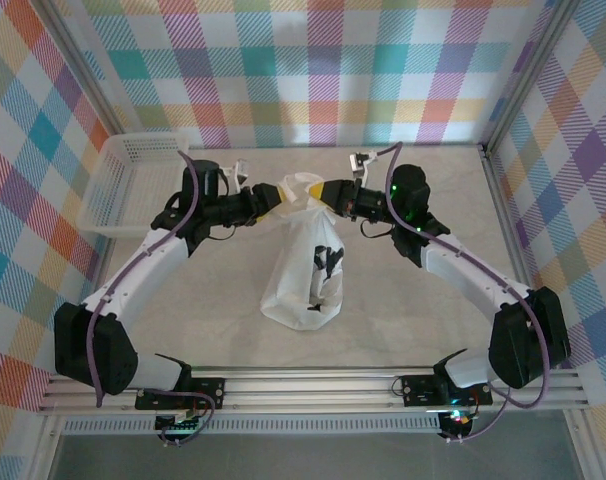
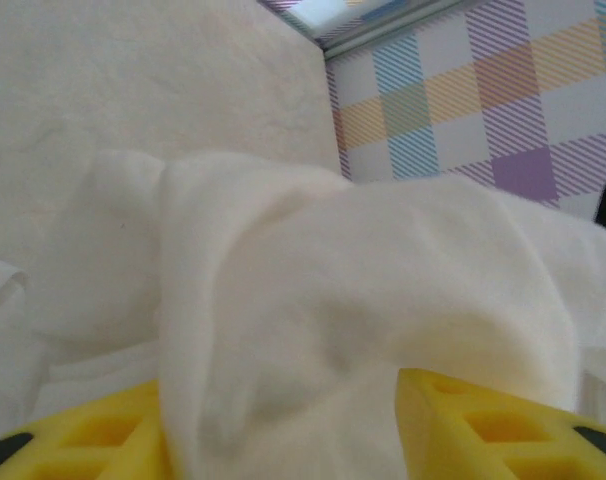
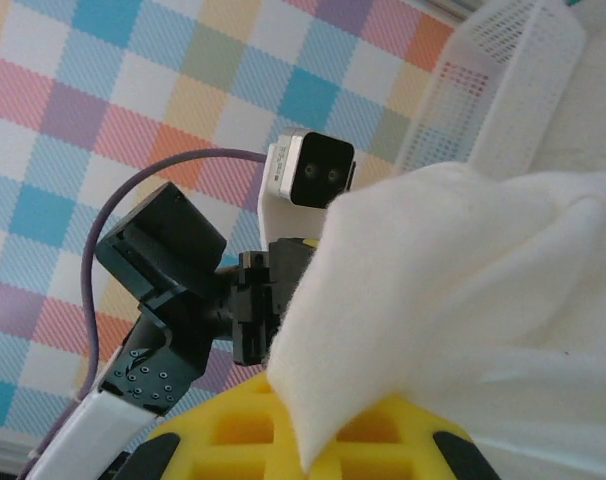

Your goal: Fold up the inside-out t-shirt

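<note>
- The right gripper (image 1: pixel 319 191) is clenched on a fold of the shirt (image 1: pixel 303 290). In its wrist view the cloth (image 3: pixel 483 300) is pinched between the closed yellow fingers (image 3: pixel 233 435).
- The left gripper (image 1: pixel 274 201) is released. In its wrist view the yellow fingers (image 2: pixel 93 435) stand well apart, and the cloth (image 2: pixel 363 280) drapes loosely over and between them.
- From above, the two grippers meet tip to tip over the middle of the table (image 1: pixel 433 320), both at the shirt's top end.
- The shirt is white, soft and bunched into a narrow, wrinkled bundle. A dark print (image 1: pixel 329 265) shows on its right side.
- Its top end is lifted at the grippers and its lower end rests on the table, nearer the arm bases.
- Its long axis runs from the grippers toward the near edge, widening toward the bottom.
- A white mesh basket (image 1: pixel 123 180) sits at the table's far left, well apart from the shirt.
</note>
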